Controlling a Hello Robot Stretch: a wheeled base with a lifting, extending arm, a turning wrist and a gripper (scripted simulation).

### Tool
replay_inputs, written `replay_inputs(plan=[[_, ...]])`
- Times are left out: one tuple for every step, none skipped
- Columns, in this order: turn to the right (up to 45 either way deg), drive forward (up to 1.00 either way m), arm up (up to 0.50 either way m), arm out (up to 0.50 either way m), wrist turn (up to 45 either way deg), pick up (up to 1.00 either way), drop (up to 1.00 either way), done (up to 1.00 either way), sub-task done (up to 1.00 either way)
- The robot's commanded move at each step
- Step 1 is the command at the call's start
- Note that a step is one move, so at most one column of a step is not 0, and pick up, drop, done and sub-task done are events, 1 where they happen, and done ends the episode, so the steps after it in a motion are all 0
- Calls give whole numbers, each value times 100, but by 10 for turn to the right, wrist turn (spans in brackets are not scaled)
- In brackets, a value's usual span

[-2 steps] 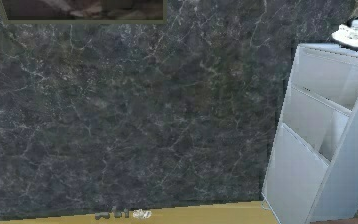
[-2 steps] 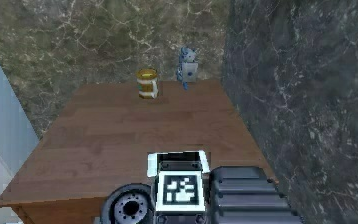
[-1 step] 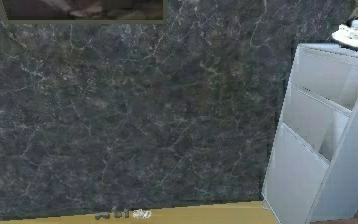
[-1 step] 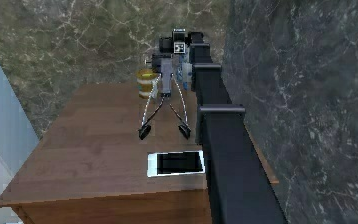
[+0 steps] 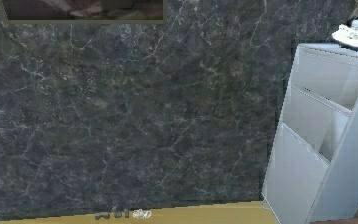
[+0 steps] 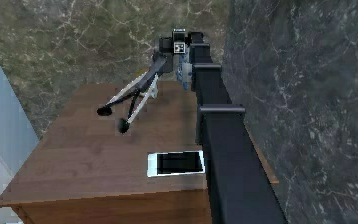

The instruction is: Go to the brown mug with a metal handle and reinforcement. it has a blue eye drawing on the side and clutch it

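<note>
– How do the jaws stand?
– The jaws sit at the far end of a dark square arm bar [image 6: 222, 130]. Their two thin fingers [image 6: 124, 124] slant down over a brown wooden desk [image 6: 77, 160]. Only bare desk top lies behind the fingertips, so they hold nothing. How wide they are I cannot tell.
– What lies around them?
– A flat white rectangular slab [image 6: 177, 162] lies on the desk, just beside the arm bar. A dark marbled wall [image 6: 297, 90] rises beyond.
– And the brown mug?
– I cannot tell where it is. In the forward view, a white shelf unit [image 5: 317, 130] stands against the wall, with a small white-and-red object [image 5: 355, 35] on top.
</note>
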Motion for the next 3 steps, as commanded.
replay_inputs(plan=[[0,0,0,0,450,0,0,0,0],[0,0,0,0,450,0,0,0,0],[0,0,0,0,210,0,0,0,0]])
